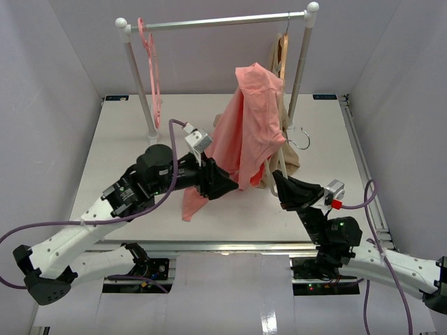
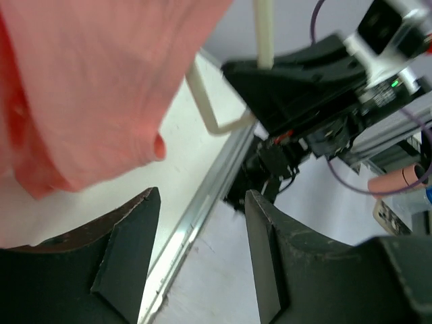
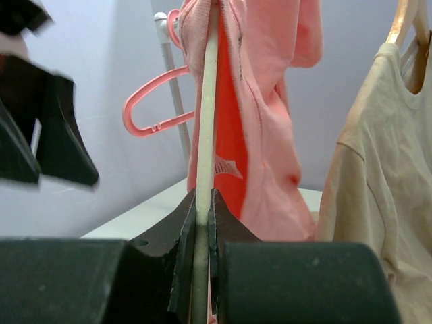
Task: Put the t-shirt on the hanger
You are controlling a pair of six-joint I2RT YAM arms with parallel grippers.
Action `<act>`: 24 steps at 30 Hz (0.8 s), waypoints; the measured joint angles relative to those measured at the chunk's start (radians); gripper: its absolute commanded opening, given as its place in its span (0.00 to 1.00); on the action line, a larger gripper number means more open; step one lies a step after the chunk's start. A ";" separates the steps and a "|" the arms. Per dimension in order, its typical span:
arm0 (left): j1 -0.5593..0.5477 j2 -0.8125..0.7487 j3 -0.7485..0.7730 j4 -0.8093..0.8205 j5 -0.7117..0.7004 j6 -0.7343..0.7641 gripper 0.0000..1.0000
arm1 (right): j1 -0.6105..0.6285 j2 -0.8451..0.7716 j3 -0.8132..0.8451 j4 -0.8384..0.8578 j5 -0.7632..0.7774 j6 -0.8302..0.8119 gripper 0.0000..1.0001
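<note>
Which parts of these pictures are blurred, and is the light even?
Top view: sharp throughout, soft even light, faint shadows on the table. Left wrist: the near t-shirt is slightly blurred. Right wrist: the hanger is sharp, the left arm's fingers at upper left are blurred.

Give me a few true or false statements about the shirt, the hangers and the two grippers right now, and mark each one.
1. The right gripper is shut on the hanger. True.
2. The left gripper is clamping the t-shirt. False: its jaws stand apart with nothing between them, and the shirt hangs above them.
3. The pink hanger hangs on the rail. True.
4. The beige garment lies flat on the table. False: it hangs from a wooden hanger on the rail.
</note>
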State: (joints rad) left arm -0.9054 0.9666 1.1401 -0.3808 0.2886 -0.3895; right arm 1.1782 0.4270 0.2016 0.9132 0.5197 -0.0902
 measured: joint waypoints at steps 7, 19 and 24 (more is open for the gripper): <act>0.000 -0.079 0.179 -0.094 -0.128 0.243 0.61 | 0.000 -0.168 -0.004 -0.323 -0.094 0.053 0.08; 0.000 0.073 0.450 -0.284 -0.083 0.766 0.63 | 0.000 -0.124 0.018 -0.573 -0.293 0.097 0.08; 0.000 0.167 0.463 -0.398 -0.019 0.883 0.65 | 0.000 -0.067 0.032 -0.629 -0.365 0.110 0.08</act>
State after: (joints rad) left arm -0.9054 1.1331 1.6032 -0.7787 0.2700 0.4934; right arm 1.1782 0.3597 0.2335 0.2842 0.1542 0.0200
